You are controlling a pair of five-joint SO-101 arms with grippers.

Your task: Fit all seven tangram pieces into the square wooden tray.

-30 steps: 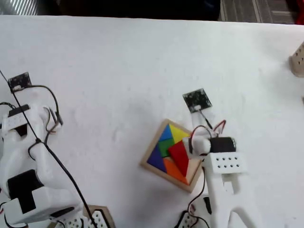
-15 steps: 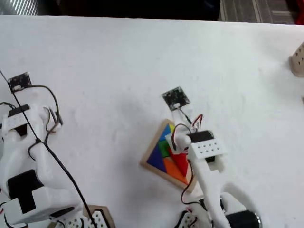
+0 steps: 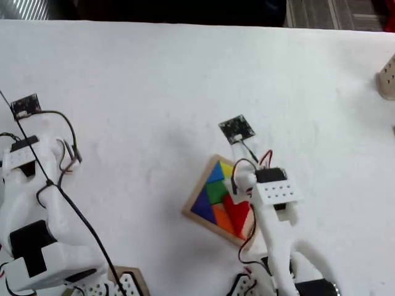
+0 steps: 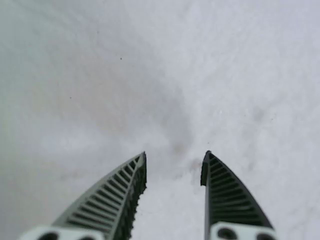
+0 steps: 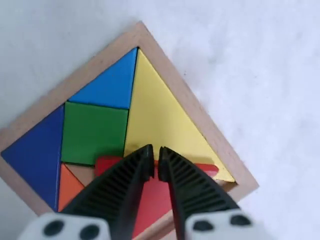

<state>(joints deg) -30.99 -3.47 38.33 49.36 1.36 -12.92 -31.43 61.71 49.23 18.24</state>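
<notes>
The square wooden tray (image 3: 199, 185) lies turned like a diamond, right of the table's middle. It holds coloured pieces: a yellow triangle (image 5: 160, 115), a green square (image 5: 95, 132), a light blue piece (image 5: 107, 85), a dark blue triangle (image 5: 35, 155), an orange piece (image 5: 67, 187) and a red piece (image 5: 205, 170). The red piece overlaps the yellow one's edge, and a bit of bare wood shows beside the orange. My right gripper (image 5: 155, 154) is shut, its tips just over the red piece's edge. My left gripper (image 4: 175, 156) hangs open over bare white table at the far left.
The left arm (image 3: 31, 203) and its cables fill the front left corner. A wooden block with holes (image 3: 386, 77) stands at the right edge. Another wooden item (image 3: 133, 280) sits at the front edge. The table's far edge runs along the top.
The right arm swung left over the tray, then came back slightly to the right. The tray and the left arm stayed put.
</notes>
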